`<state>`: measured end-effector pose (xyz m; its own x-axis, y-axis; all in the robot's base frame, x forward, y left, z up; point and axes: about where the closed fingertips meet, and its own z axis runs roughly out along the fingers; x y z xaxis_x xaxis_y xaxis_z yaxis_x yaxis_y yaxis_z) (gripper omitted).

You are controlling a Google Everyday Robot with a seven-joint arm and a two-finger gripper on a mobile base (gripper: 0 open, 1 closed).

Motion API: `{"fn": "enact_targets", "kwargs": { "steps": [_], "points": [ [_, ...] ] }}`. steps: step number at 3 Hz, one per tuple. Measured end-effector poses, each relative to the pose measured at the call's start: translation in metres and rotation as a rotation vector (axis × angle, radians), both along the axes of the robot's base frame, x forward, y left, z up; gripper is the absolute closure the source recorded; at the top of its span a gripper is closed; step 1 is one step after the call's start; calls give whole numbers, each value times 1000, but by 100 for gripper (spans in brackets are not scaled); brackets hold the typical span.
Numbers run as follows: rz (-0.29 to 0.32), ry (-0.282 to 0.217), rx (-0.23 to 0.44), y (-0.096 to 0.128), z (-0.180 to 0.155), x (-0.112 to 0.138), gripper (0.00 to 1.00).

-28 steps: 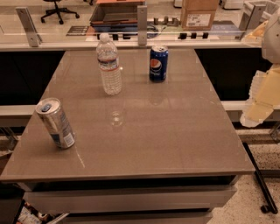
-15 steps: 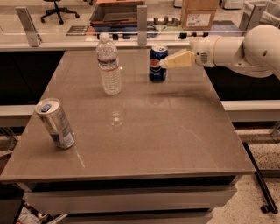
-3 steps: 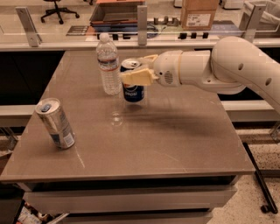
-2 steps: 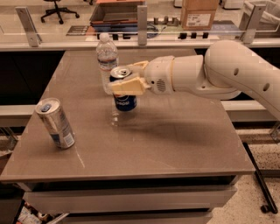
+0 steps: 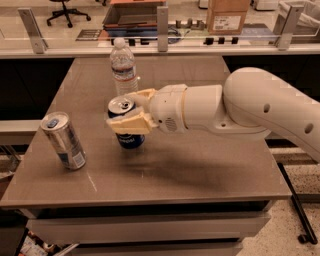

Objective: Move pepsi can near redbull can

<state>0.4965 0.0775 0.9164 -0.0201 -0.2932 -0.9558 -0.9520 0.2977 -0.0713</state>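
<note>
The pepsi can [image 5: 129, 138], dark blue with a silver top, is held upright by my gripper [image 5: 131, 113] at the table's left middle. Its base is at or just above the tabletop; I cannot tell whether it touches. The cream fingers [image 5: 131, 124] close around its upper half from the right. The redbull can [image 5: 63, 140], slim and silver with a blue tab, stands upright near the table's front left, a short way left of the pepsi can. My white arm [image 5: 240, 107] reaches in from the right.
A clear plastic water bottle [image 5: 123, 67] stands just behind the pepsi can. The brown table [image 5: 210, 170] has its front edge close below. A glass-railed counter [image 5: 165, 42] with a cardboard box [image 5: 227, 15] runs along the back.
My gripper has carried the pepsi can from the back right of the table, forward and left past the water bottle, toward the redbull can. The bottle and the redbull can have not moved.
</note>
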Motion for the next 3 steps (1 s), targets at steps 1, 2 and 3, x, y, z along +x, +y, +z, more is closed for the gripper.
{"fn": "enact_targets", "kwargs": {
  "steps": [1, 2, 3],
  "points": [
    [-7, -7, 19, 13, -12, -23, 100],
    [1, -12, 19, 19, -12, -28, 83],
    [5, -14, 18, 21, -11, -29, 59]
  ]
}}
